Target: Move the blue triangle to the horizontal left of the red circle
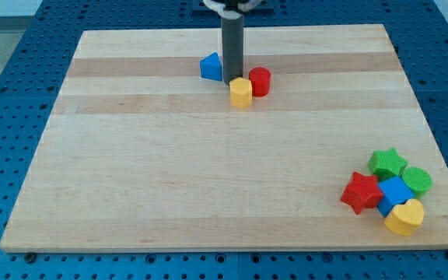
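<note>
No jaws on this rig, so nothing is open, closed or gripping; my tip (232,81) is the lower end of a straight dark rod coming down from the view's top, and it sits on the pale wooden desk (208,179) in the gap between the small blue triangle block (211,67) and the small red circle block (260,82). The blue triangle is just beside the tip on the view's left, touching the rod or nearly so; I can't tell which. It is already left of the red circle and slightly higher in the view, not quite level with it. The red circle is just right of the tip. A small yellow hexagonal block (241,92) sits directly below the tip, touching the red circle's lower-left side and partly covering the rod's end. All three are bunched near the desk's top edge, roughly mid-width. Wide bare wood lies to the view's left of the blue triangle and below the group; the top edge is near behind them. The other cluster is well apart at the bottom-right corner: a red star block (361,192), a green star block (386,163), a green round block (417,180), a blue cube-like block (396,192) and a yellow heart-like block (405,217), all packed touching, close to the right and bottom edges. The desk rests on a blue perforated surface (6,93).
</note>
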`<state>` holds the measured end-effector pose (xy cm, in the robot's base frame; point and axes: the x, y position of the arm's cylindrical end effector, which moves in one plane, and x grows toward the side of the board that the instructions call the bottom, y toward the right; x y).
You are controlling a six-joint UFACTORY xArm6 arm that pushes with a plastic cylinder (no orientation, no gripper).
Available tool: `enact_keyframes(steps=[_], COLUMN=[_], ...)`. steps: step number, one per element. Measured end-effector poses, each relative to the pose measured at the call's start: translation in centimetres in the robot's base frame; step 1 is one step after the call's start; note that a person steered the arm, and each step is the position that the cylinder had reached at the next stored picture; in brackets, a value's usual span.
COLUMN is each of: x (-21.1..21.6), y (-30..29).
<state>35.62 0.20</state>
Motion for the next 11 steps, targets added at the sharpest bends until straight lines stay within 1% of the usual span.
enact_keyframes(steps=[1,2,3,4,5,6,7,8,9,11], x=[3.9,4.9,5.0,1.6,0.9,-2.0,-5.8,-5.9,-5.9,-5.9], y=[0.8,0.8,0.8,0.8,0.6,0.6,0.6,0.3,-2.2,-10.6])
